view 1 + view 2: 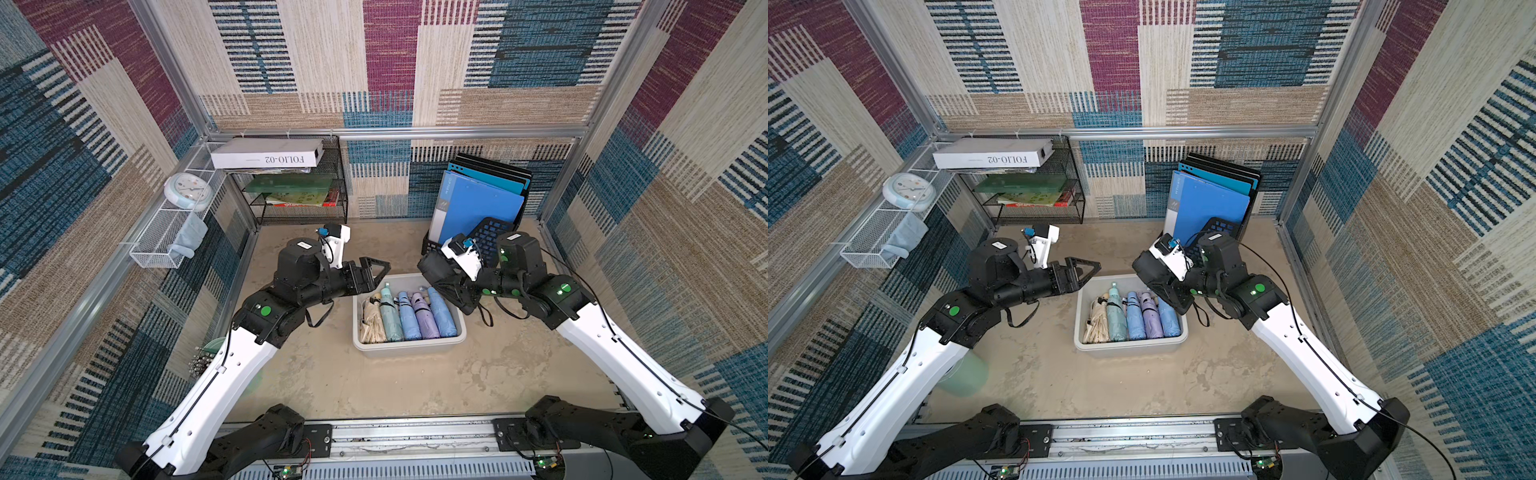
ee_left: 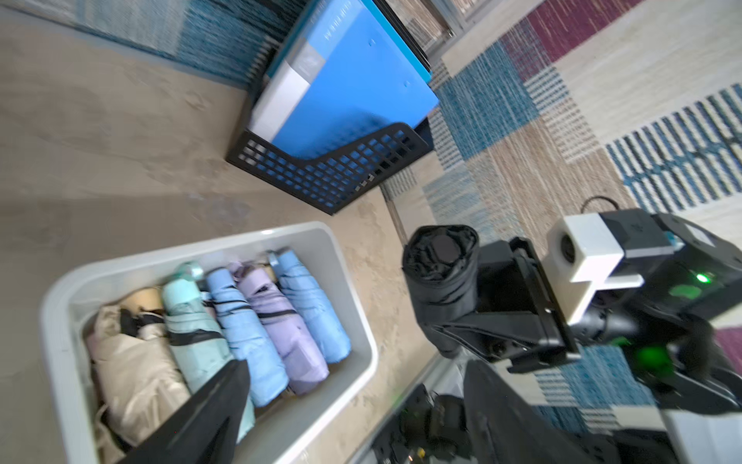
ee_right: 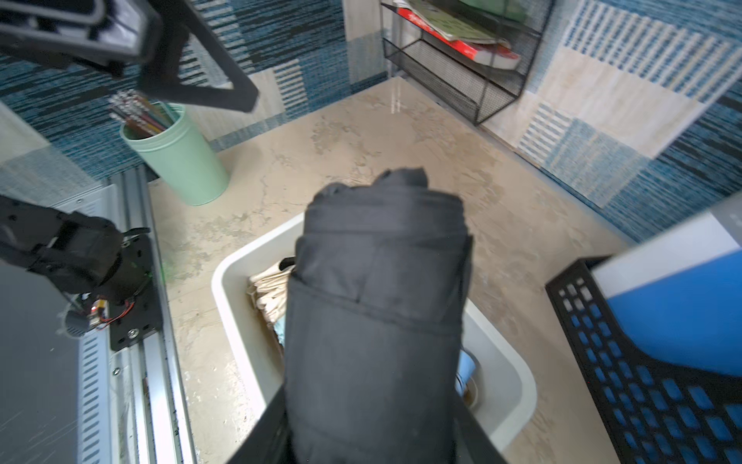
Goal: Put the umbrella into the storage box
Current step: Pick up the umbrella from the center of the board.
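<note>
- Your right gripper is clamped around the middle of a black folded umbrella. It is lifted clear of the table, and its wrist strap dangles below.
- The umbrella hangs over the far right corner of the storage box, an off-white tub in the middle of the table. It is above the rim, not yet inside.
- Its long axis runs on a slant and tilted, one end pointing back and toward the left arm. The five pastel umbrellas already in the box lie side by side along its length. You will likely need to swing the black one parallel to them.
- Free room looks tight. The row fills nearly the whole width, so the black one may end up resting on top.
- Your left gripper is spread wide and empty, just off the box's far left corner. The right arm is holding the umbrella out for it to take.
- The tabletop is mottled beige and bare around the box. A black lattice file holder with blue folders stands close behind the right wrist.
</note>
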